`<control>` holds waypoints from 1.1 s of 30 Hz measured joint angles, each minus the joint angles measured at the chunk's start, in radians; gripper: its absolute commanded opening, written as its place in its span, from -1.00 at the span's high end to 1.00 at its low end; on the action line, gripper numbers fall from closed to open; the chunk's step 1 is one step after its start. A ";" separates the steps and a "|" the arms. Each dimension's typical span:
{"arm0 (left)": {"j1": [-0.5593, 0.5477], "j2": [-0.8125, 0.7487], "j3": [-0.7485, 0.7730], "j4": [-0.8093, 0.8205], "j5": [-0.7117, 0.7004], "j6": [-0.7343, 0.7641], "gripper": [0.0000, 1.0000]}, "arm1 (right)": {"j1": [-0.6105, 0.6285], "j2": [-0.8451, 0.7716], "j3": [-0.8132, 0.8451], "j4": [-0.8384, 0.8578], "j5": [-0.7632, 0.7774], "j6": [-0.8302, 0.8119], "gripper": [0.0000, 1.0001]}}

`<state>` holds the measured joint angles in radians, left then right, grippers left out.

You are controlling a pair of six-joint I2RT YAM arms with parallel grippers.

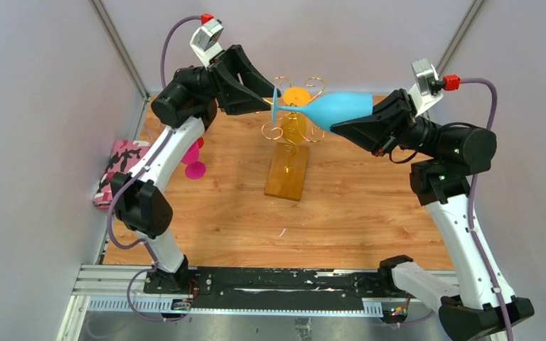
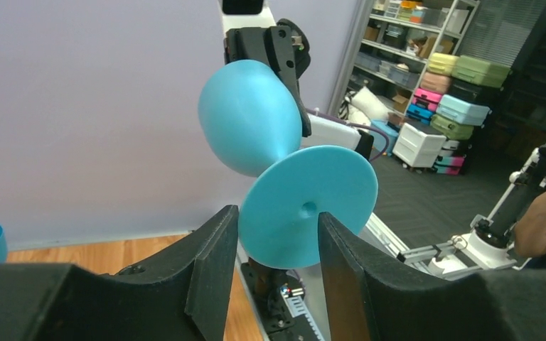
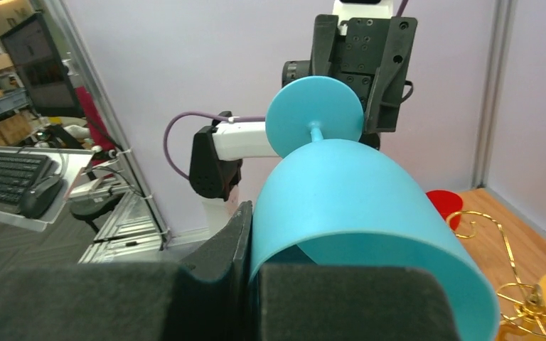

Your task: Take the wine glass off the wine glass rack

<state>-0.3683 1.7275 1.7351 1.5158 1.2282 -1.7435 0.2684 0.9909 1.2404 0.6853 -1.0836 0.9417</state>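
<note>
Handover in hand, by the look of things: passing the wine glass (image 1: 335, 108) between the grippers, already off the wine glass rack (image 1: 288, 138). Holding it on its side well above the rack's top scrolls, bowl pointing right of the rack's post, foot (image 1: 275, 105) sitting just left of it. Clamping the bowl's wall near the mouth with the right gripper (image 1: 341, 122), fingers pressing together on it. Gripping nothing with the left gripper (image 2: 277, 217): its 2 fingers (image 2: 210, 277) standing apart, flanking the lower edge of the foot. Crossing the gold wire with the stem in the top view; passing well above it, touching no scroll there.

Calling next for carrying the glass clear of the left gripper, in the right one. Needing, before that, either backing the left fingers away or closing them gently, lest the foot be striking them.

Sharing the scene with 5 other things: an orange glass (image 1: 296, 96) on the rack, well below the stem and in no danger of getting knocked; a pink glass (image 1: 195, 162) left of the rack; a patterned cloth (image 1: 117, 174) further left of the rack, well apart; a red cup and a blue cup.
</note>
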 measured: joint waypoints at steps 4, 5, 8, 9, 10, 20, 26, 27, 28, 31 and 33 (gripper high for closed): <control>0.003 0.009 -0.002 -0.002 0.000 0.009 0.12 | 0.010 -0.022 0.049 -0.207 0.027 -0.127 1.00; 0.007 0.014 -0.002 -0.002 -0.001 0.008 0.18 | 0.013 -0.032 0.057 -0.257 0.040 -0.159 1.00; 0.038 0.035 0.004 -0.002 -0.020 -0.010 0.24 | 0.018 -0.077 0.099 -0.485 0.121 -0.294 1.00; 0.056 0.042 0.010 -0.002 -0.031 -0.019 0.20 | 0.017 -0.096 0.116 -0.559 0.167 -0.341 1.00; 0.077 0.047 0.017 -0.001 -0.046 -0.026 0.09 | 0.016 -0.109 0.135 -0.630 0.212 -0.384 1.00; 0.156 0.059 0.026 -0.274 -0.166 0.116 0.64 | 0.016 -0.171 0.363 -1.168 0.639 -0.655 1.00; 0.124 -0.033 0.085 -1.191 -0.434 0.697 1.00 | 0.016 -0.100 0.504 -1.462 1.074 -0.742 1.00; 0.105 -0.034 0.147 -1.350 -0.528 0.793 1.00 | 0.016 -0.087 0.504 -1.492 1.129 -0.750 1.00; 0.066 -0.032 0.238 -1.553 -0.665 0.905 1.00 | 0.016 -0.068 0.499 -1.532 1.194 -0.755 1.00; -0.043 -0.062 0.361 -1.884 -0.932 1.111 1.00 | 0.016 -0.018 0.422 -1.606 1.339 -0.760 1.00; -0.089 -0.106 0.364 -2.020 -1.058 1.186 1.00 | 0.015 0.008 0.351 -1.638 1.387 -0.758 1.00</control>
<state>-0.4572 1.6211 2.0995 -0.5037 0.1699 -0.5571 0.2836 0.9989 1.5913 -0.9527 0.3031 0.1833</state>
